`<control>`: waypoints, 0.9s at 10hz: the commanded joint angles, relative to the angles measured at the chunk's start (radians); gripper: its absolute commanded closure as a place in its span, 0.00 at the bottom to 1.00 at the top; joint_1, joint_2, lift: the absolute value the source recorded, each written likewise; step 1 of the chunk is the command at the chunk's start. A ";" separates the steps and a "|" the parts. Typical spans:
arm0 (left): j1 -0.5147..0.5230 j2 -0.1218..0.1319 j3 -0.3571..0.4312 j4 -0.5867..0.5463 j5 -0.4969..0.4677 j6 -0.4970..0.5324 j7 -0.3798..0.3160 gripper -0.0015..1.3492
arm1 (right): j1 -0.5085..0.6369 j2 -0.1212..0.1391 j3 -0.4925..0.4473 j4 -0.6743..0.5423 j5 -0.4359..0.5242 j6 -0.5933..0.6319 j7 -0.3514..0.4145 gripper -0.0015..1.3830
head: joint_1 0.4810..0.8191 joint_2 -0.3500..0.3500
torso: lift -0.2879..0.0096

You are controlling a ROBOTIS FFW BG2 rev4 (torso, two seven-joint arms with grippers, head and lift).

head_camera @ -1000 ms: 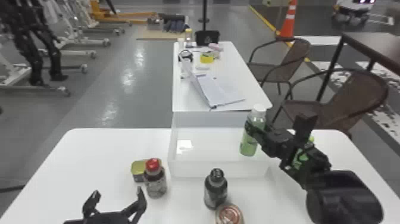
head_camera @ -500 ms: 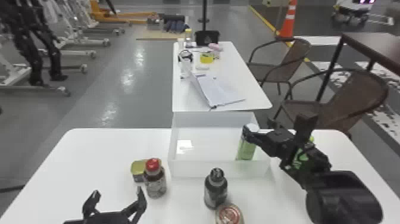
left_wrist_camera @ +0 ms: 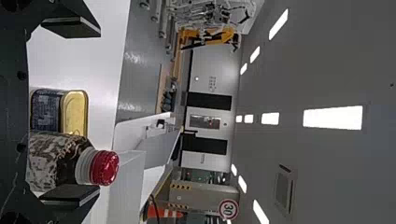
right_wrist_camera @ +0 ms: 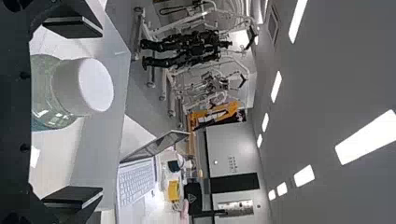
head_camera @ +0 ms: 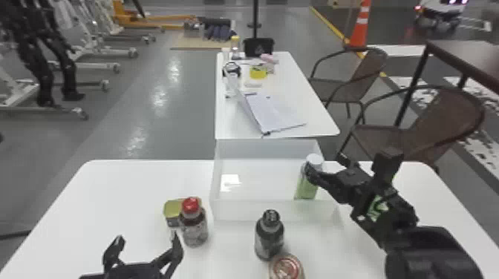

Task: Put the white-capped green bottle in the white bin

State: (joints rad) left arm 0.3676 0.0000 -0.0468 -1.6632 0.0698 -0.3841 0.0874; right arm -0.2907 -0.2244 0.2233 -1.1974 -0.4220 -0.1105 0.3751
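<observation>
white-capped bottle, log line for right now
green bottle in white bin | right gripper open near it | left gripper open near red-capped bottle

Free room spans the left and middle of the white bin (head_camera: 241,210); the green bottle (head_camera: 309,188) and right gripper (head_camera: 328,166) crowd its right side. Just outside the near wall, the dark bottle (head_camera: 269,239) and nearer can (head_camera: 286,269) hinder a low pass. The red-capped bottle (head_camera: 194,226) and tin (head_camera: 174,209) obstruct the left; bare bench (head_camera: 96,204) opens farther left.
</observation>
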 commanded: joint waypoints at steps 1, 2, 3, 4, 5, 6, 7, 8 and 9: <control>0.001 -0.003 -0.002 -0.004 -0.005 -0.002 0.002 0.09 | 0.136 -0.003 -0.064 -0.203 0.023 0.043 -0.053 0.08 | 0.20 0.50 | 0.63; 0.001 -0.003 -0.002 -0.006 -0.005 -0.004 0.003 0.09 | 0.219 -0.003 -0.101 -0.318 0.049 0.063 -0.091 0.08 | 0.20 0.50 | 0.63; 0.001 -0.003 -0.002 -0.006 -0.010 -0.007 0.003 0.09 | 0.294 0.005 -0.141 -0.424 0.085 0.097 -0.105 0.08 | 0.20 0.50 | 0.63; -0.001 -0.003 -0.002 -0.006 -0.021 -0.013 0.003 0.09 | 0.377 0.019 -0.164 -0.493 0.104 0.117 -0.111 0.08 | 0.20 0.50 | 0.63; -0.007 -0.003 -0.004 -0.007 -0.025 -0.016 0.003 0.09 | 0.449 0.040 -0.202 -0.562 0.124 0.126 -0.122 0.08 | 0.20 0.50 | 0.63; -0.007 -0.003 -0.005 -0.006 -0.027 -0.016 0.006 0.09 | 0.513 0.060 -0.228 -0.610 0.124 0.137 -0.140 0.08 | 0.20 0.50 | 0.63; -0.007 -0.003 -0.005 -0.007 -0.027 -0.018 0.006 0.09 | 0.562 0.071 -0.249 -0.643 0.140 0.155 -0.143 0.08 | 0.20 0.50 | 0.63; -0.007 -0.003 -0.005 -0.007 -0.027 -0.018 0.006 0.09 | 0.598 0.069 -0.259 -0.656 0.144 0.155 -0.143 0.08 | 0.20 0.50 | 0.63; -0.007 -0.003 -0.005 -0.007 -0.030 -0.022 0.006 0.09 | 0.630 0.069 -0.263 -0.657 0.147 0.141 -0.143 0.08 | 0.20 0.50 | 0.63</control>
State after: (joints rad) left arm 0.3605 0.0000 -0.0522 -1.6700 0.0418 -0.4039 0.0936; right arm 0.3176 -0.1550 -0.0363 -1.8517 -0.2762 0.0387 0.2315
